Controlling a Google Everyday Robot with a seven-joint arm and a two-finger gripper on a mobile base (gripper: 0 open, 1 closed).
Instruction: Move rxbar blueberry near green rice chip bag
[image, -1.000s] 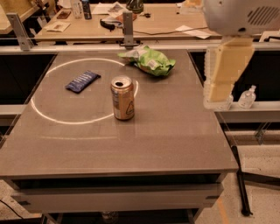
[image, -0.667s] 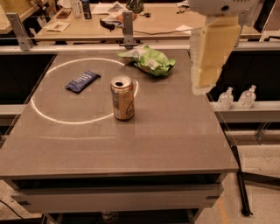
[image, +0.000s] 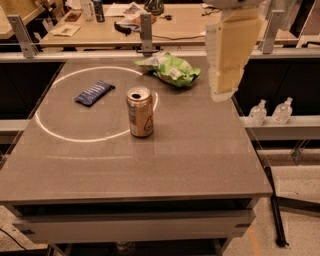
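Observation:
The rxbar blueberry (image: 94, 93), a flat dark blue wrapper, lies on the left of the grey table (image: 150, 160), inside a ring of light. The green rice chip bag (image: 172, 70), crumpled light green foil, lies at the back middle of the table. My gripper (image: 223, 90) hangs at the end of the cream arm over the table's right back part, just right of the bag and far from the bar. It is above the surface and touches nothing.
A tan drink can (image: 140, 112) stands upright in the middle, between the bar and the bag. Two small clear bottles (image: 270, 112) sit on a ledge beyond the right edge. A metal rail and a cluttered wooden bench (image: 150, 25) run behind the table.
The arm with the gripper has moved left, from beyond the table's right edge to over its right back part. The bar, can and bag have not moved.

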